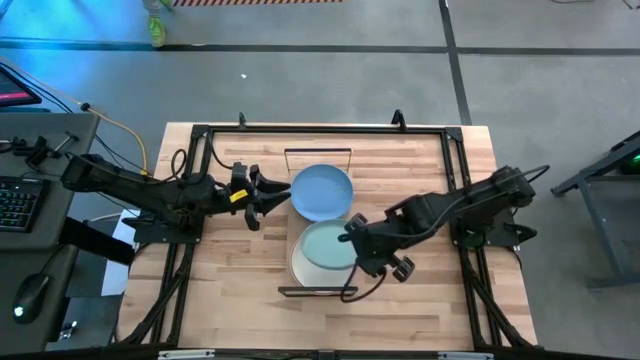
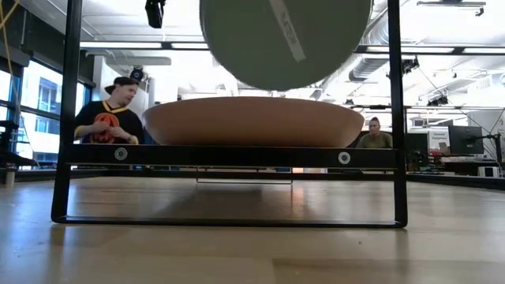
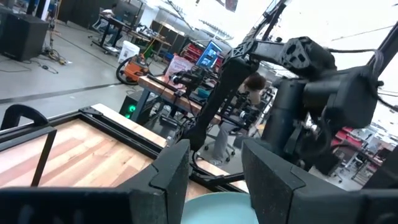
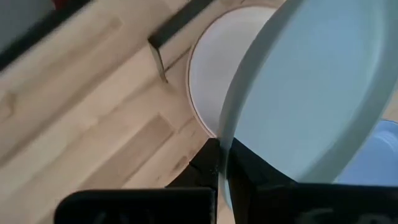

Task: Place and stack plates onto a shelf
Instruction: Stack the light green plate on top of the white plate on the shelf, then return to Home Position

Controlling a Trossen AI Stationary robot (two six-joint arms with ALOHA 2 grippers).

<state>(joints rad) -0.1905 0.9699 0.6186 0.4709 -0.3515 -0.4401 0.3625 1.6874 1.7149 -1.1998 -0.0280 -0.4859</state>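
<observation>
The shelf [image 1: 318,151] runs from the far side to the near side between the two arms; the low view shows its black near frame [image 2: 237,156]. A blue plate [image 1: 322,190] lies over its far half. On the near half a plate sits flat, whitish from above [image 4: 208,74] and pink from the side [image 2: 252,118]. My right gripper [image 1: 353,240] is shut on a sage green plate [image 1: 325,247] held above that one. My left gripper [image 1: 280,195] is open at the blue plate's left rim [image 3: 217,208]. My left gripper stands level at the blue plate's left rim, well above it and not touching it. My right gripper pinches the sage green plate by its right rim [image 4: 222,163] between its two fingers, coming steeply down from the table's right. The plate is lifted clear and tilted over the whitish plate, and its underside [image 2: 284,35] shows in the low view.
A black frame rail [image 1: 320,127] borders the butcher-block tabletop, with uprights [image 2: 72,110] near the shelf ends. Bare wood lies left [image 1: 230,270] and right [image 1: 430,290] of the shelf. Two people show behind the table, one [image 2: 110,110] on the left.
</observation>
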